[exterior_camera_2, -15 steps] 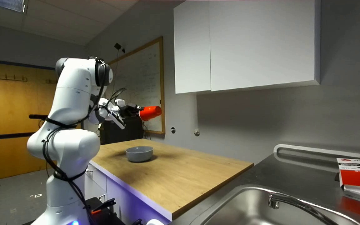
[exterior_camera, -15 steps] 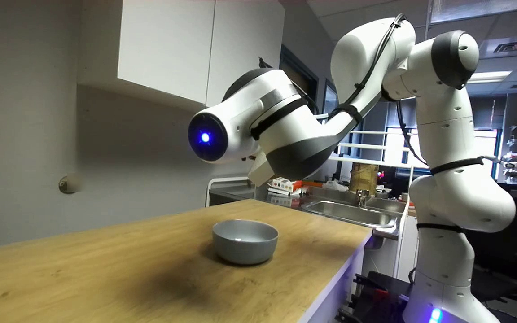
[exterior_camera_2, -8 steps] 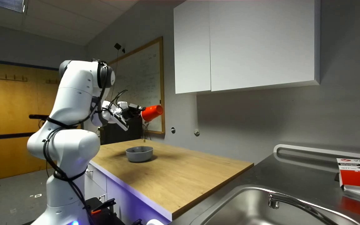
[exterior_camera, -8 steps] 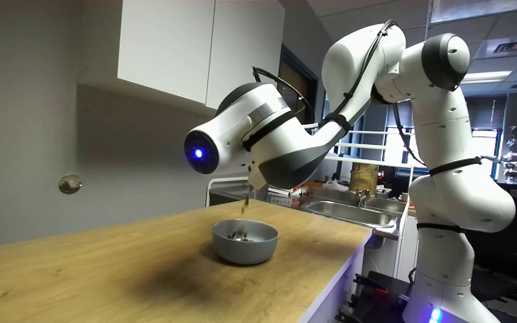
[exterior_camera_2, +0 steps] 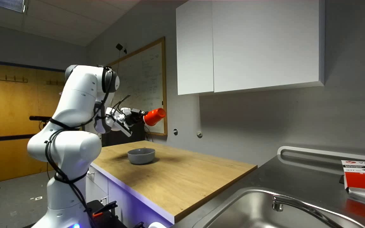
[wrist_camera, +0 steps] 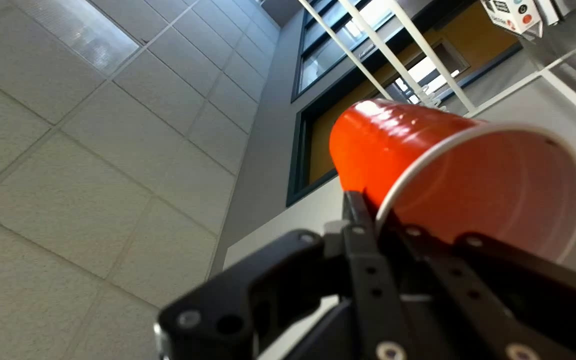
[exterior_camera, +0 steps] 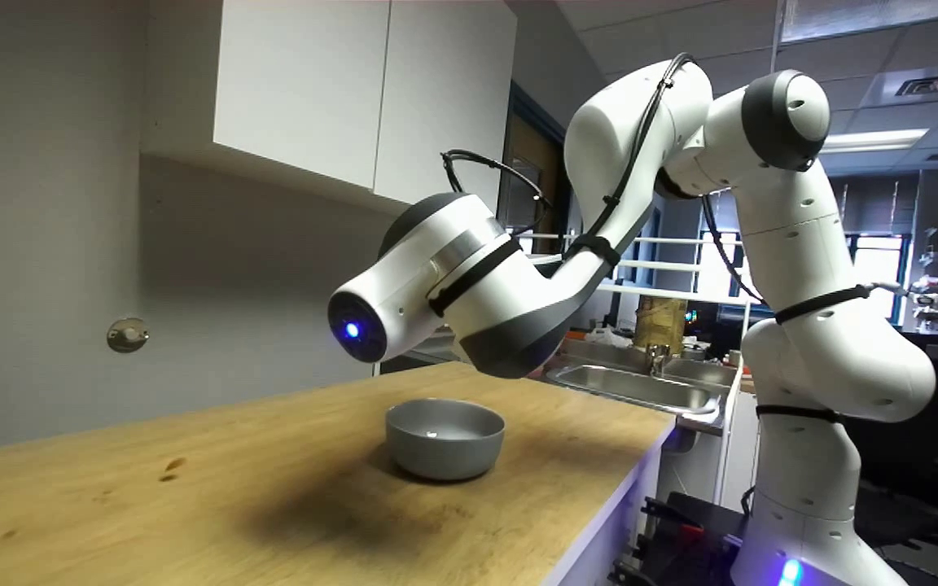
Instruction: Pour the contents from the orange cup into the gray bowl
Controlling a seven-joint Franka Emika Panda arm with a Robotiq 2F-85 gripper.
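The orange cup (exterior_camera_2: 154, 117) is held high above the table in an exterior view, tipped with its base up and its white-rimmed mouth facing down. In the wrist view the cup (wrist_camera: 383, 150) shows its inside, with a small dark speck near the rim. My gripper (wrist_camera: 372, 220) is shut on the cup's wall at the rim; it also shows in an exterior view (exterior_camera_2: 145, 115). The gray bowl (exterior_camera: 444, 452) stands upright on the table below, also seen in an exterior view (exterior_camera_2: 141, 156). No contents show clearly inside it. The arm hides the cup in an exterior view.
Two small brown spots (exterior_camera: 172, 470) show on the wooden table (exterior_camera: 273, 505); I cannot tell if they are spilled pieces. White wall cabinets (exterior_camera_2: 249, 44) hang above the table. A sink (exterior_camera_2: 258, 205) and a red-white box (exterior_camera_2: 364, 177) stand beside it.
The arm has moved lower, and the cup is tipped more. Half a second ago brown pieces fell into the bowl; now none show falling. Two brown spots appear on the table.
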